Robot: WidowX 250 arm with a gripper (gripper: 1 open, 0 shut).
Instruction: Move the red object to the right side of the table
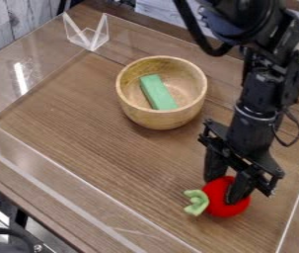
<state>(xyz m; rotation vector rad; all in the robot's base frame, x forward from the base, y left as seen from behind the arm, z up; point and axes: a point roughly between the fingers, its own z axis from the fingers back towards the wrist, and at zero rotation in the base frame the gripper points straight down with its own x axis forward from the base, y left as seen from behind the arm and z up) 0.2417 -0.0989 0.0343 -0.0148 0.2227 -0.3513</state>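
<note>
the table (73, 119), wood-grain with low clear walls, carries a wooden bowl (132, 107) near its centre, and a green block (157, 92) lies inside the bowl, out of the way. the gripper (239, 195) points almost straight down over the right front area. its fingers flank the red fruit (226, 197), which rests on the tabletop near the right wall, leaf to the left. whether they pinch it or stand slightly apart, i cannot tell; judged, this is the drop-off spot.
</note>
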